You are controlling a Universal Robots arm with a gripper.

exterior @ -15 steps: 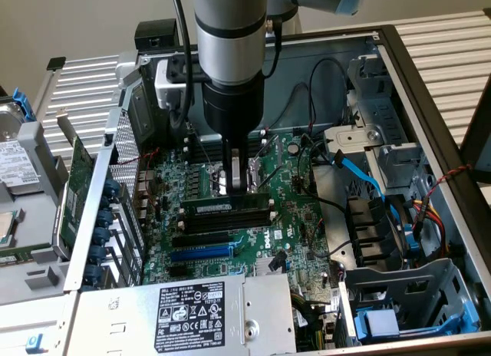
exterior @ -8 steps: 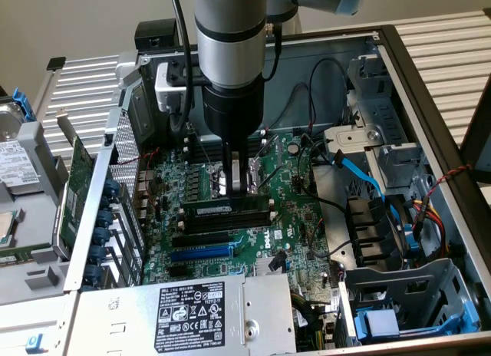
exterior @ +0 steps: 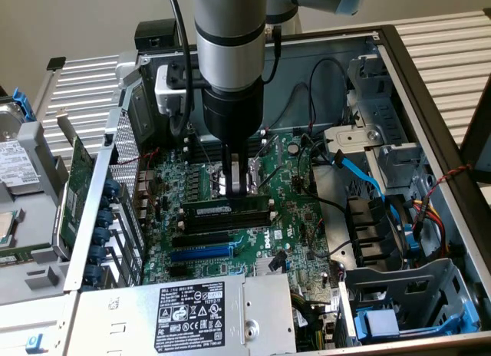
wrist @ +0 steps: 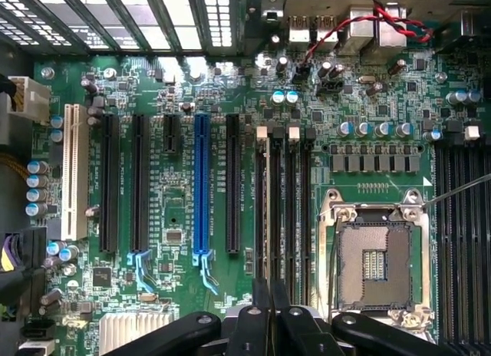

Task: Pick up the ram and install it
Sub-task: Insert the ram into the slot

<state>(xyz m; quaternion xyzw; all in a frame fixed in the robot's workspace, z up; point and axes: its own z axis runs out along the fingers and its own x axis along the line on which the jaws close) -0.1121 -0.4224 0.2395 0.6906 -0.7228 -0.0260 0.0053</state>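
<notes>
The ram [exterior: 226,210], a green stick with a white label strip, stands on edge in a memory slot on the motherboard [exterior: 299,218], next to the long black expansion slots. My gripper [exterior: 238,192] hangs straight down over its top edge, a little towards the exterior view's right of its middle. The fingers [wrist: 261,310] lie close together with nothing between them. I cannot tell whether the tips touch the stick. In the wrist view the memory slots [wrist: 284,210] run away from the gripper [wrist: 269,288], beside the bare CPU socket [wrist: 376,260].
The open computer case surrounds the board. A power supply [exterior: 192,310] sits at the front, drive cages with blue and red cables [exterior: 399,218] at the exterior view's right, and a green expansion card with a bracket [exterior: 77,187] at its left. A blue slot [wrist: 201,183] lies between black slots.
</notes>
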